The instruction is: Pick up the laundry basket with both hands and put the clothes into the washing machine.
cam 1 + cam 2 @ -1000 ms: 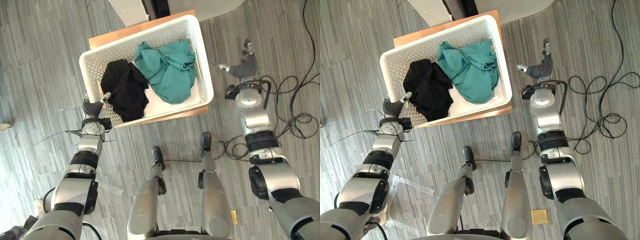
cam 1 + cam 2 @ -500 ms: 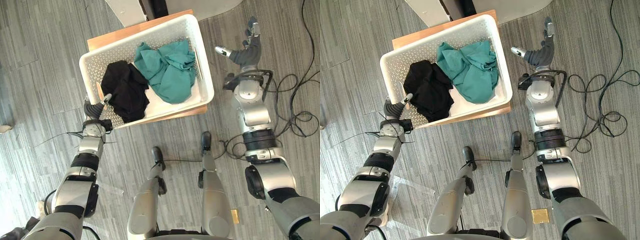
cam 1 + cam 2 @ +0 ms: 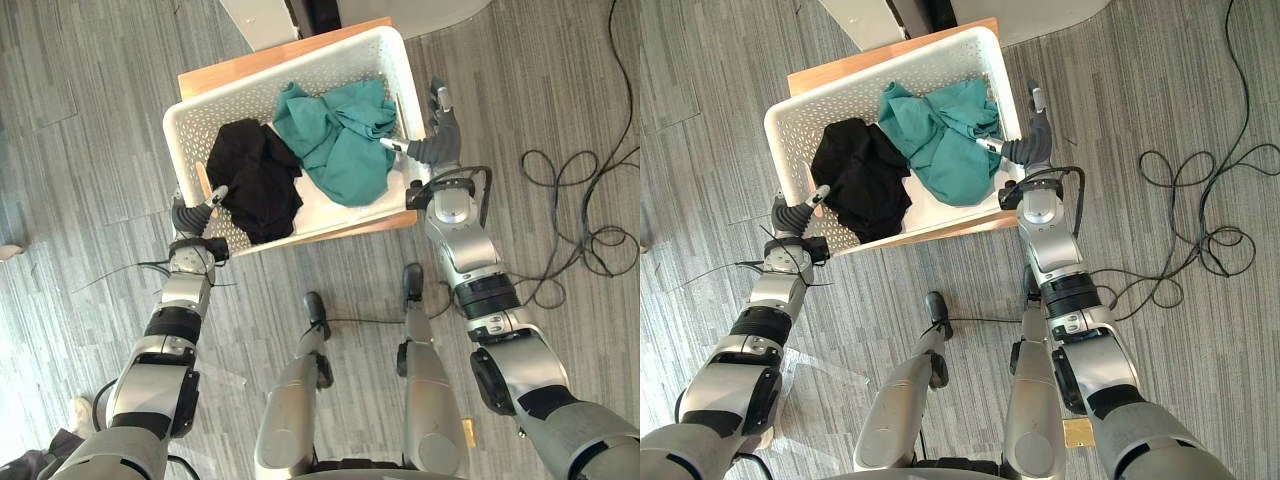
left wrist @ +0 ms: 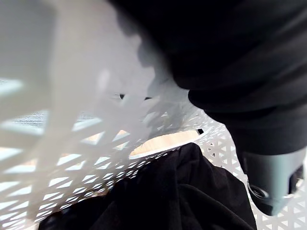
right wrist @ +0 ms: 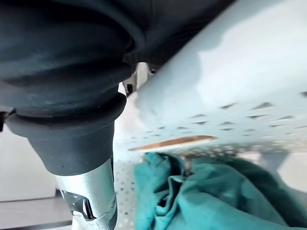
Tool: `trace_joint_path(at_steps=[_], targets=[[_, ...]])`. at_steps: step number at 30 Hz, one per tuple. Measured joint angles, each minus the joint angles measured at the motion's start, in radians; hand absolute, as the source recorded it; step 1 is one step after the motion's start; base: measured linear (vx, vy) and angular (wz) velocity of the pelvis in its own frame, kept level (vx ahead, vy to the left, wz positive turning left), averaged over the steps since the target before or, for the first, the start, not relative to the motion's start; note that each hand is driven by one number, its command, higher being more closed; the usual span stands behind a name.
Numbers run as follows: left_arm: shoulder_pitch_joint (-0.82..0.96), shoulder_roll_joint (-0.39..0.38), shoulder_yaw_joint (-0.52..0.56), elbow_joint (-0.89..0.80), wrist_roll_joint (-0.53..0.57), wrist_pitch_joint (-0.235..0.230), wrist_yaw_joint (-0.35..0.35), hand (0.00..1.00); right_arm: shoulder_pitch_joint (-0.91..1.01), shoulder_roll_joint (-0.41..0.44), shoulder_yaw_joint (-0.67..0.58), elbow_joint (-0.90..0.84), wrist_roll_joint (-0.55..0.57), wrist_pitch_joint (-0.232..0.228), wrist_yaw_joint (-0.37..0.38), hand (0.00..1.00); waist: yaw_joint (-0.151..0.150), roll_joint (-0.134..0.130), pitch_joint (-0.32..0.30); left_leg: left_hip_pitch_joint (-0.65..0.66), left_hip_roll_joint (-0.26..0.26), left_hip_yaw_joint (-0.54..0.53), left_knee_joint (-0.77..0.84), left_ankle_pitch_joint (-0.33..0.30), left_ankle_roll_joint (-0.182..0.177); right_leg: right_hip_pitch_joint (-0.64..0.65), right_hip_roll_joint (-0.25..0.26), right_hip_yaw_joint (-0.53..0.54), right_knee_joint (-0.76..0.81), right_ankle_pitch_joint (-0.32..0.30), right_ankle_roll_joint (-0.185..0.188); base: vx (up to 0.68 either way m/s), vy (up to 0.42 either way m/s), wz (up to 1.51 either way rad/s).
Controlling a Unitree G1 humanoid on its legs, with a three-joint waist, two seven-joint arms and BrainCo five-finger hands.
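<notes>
Basket [image 3: 186, 140]: white plastic, rectangular with rounded corners, walls pierced with small holes; it sat on the desk, tilted askew to the robot.
Desk [image 3: 215, 72]: low, flat wooden top, its edges showing on the far and near sides of the basket.
Floor [image 3: 90, 120]: grey streaked planks all around.
Contents: a crumpled black garment [image 3: 255, 180] lay in the left half, a bunched teal garment [image 3: 345, 135] in the right half, the two touching in the middle.
Left robot hand [image 3: 192, 218]: at the basket's near left corner, thumb reaching over the rim beside the black garment; whether it was clamped on the wall I cannot tell.
Right robot hand [image 3: 437, 145]: at the right wall, straddling the rim, thumb stretched inside toward the teal garment, fingers [image 3: 440, 100] straight along the outside, spread apart and not closed on the wall.
</notes>
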State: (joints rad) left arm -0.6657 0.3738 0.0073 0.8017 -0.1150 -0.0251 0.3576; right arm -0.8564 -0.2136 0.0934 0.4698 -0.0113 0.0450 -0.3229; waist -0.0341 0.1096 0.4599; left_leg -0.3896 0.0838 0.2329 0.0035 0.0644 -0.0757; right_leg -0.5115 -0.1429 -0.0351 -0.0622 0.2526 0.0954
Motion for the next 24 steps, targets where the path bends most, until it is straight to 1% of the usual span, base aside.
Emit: trace_joint_path(at_steps=[2, 6, 9, 10, 11, 14, 17, 21, 24], targets=[[0.000, -0.001, -0.001, -0.002, 0.000, 0.000, 0.001, 0.00, 0.000, -0.004, -0.001, 0.025, 0.001, -0.002, 0.003, 0.00, 0.000, 0.000, 0.000, -0.001, 0.000, -0.001, 0.000, 0.000, 0.000, 0.000, 0.000, 0.000, 0.000, 0.000, 0.001, 0.00, 0.000, 0.00], [-0.002, -0.007, -0.004, -0.007, 0.000, 0.000, 0.014, 0.00, -0.004, -0.010, -0.007, 0.055, -0.001, -0.029, 0.021, 0.00, 0.000, 0.000, 0.000, -0.005, 0.001, -0.006, 0.004, 0.000, 0.000, 0.000, -0.001, -0.003, 0.000, -0.002, 0.003, 0.00, 0.000, 0.02], [-0.004, -0.010, -0.005, -0.007, 0.000, -0.001, 0.014, 0.00, -0.010, -0.011, -0.015, 0.075, -0.013, -0.038, 0.038, 0.00, 0.000, 0.000, 0.000, -0.007, 0.001, -0.011, 0.008, 0.000, 0.000, 0.000, -0.001, -0.004, 0.004, -0.005, 0.006, -0.01, -0.002, 0.04], [-0.004, -0.011, -0.005, -0.007, 0.000, -0.001, 0.014, 0.00, -0.012, -0.012, -0.016, 0.078, -0.020, -0.038, 0.040, 1.00, 0.000, 0.001, 0.000, -0.008, 0.001, -0.012, 0.009, 0.000, 0.000, 0.000, -0.001, -0.004, 0.004, -0.005, 0.006, 0.00, 0.000, 0.00], [-0.005, -0.012, -0.005, -0.007, 0.000, -0.001, 0.014, 1.00, -0.015, -0.012, -0.017, 0.087, -0.031, -0.038, 0.044, 1.00, 0.000, 0.001, 0.000, -0.009, 0.001, -0.012, 0.010, 0.000, 0.000, 0.000, -0.001, -0.004, 0.005, -0.005, 0.006, 0.00, 0.000, 0.00], [-0.008, -0.015, -0.005, -0.007, 0.000, -0.001, 0.014, 1.00, -0.021, -0.014, -0.017, 0.096, -0.039, -0.038, 0.048, 1.00, 0.001, 0.001, -0.001, -0.012, 0.002, -0.014, 0.013, 0.000, -0.001, -0.001, -0.001, -0.005, 0.005, -0.005, 0.006, 0.00, 0.000, 0.00], [-0.014, -0.016, -0.016, -0.007, 0.000, 0.000, 0.014, 1.00, -0.021, -0.029, -0.013, 0.096, -0.041, -0.038, 0.073, 1.00, 0.006, 0.001, -0.002, -0.013, 0.002, -0.015, 0.014, 0.001, -0.001, -0.001, -0.001, -0.006, 0.007, -0.005, 0.006, 0.00, 0.000, 0.00], [-0.014, -0.019, -0.037, -0.007, -0.001, 0.000, 0.013, 1.00, -0.021, -0.034, -0.015, 0.115, -0.053, -0.038, 0.072, 1.00, 0.012, 0.000, -0.016, -0.016, 0.002, -0.015, 0.014, 0.002, -0.001, -0.005, -0.001, -0.005, 0.007, -0.005, 0.006, 0.00, 0.000, 0.00], [-0.013, -0.032, -0.045, -0.008, 0.000, 0.011, 0.013, 1.00, -0.025, -0.050, -0.015, 0.136, -0.075, -0.037, 0.072, 1.00, 0.020, 0.000, -0.025, -0.016, 0.002, -0.015, 0.014, 0.002, -0.001, -0.005, -0.001, -0.005, 0.008, -0.005, 0.006, 0.00, 0.000, 0.00]])
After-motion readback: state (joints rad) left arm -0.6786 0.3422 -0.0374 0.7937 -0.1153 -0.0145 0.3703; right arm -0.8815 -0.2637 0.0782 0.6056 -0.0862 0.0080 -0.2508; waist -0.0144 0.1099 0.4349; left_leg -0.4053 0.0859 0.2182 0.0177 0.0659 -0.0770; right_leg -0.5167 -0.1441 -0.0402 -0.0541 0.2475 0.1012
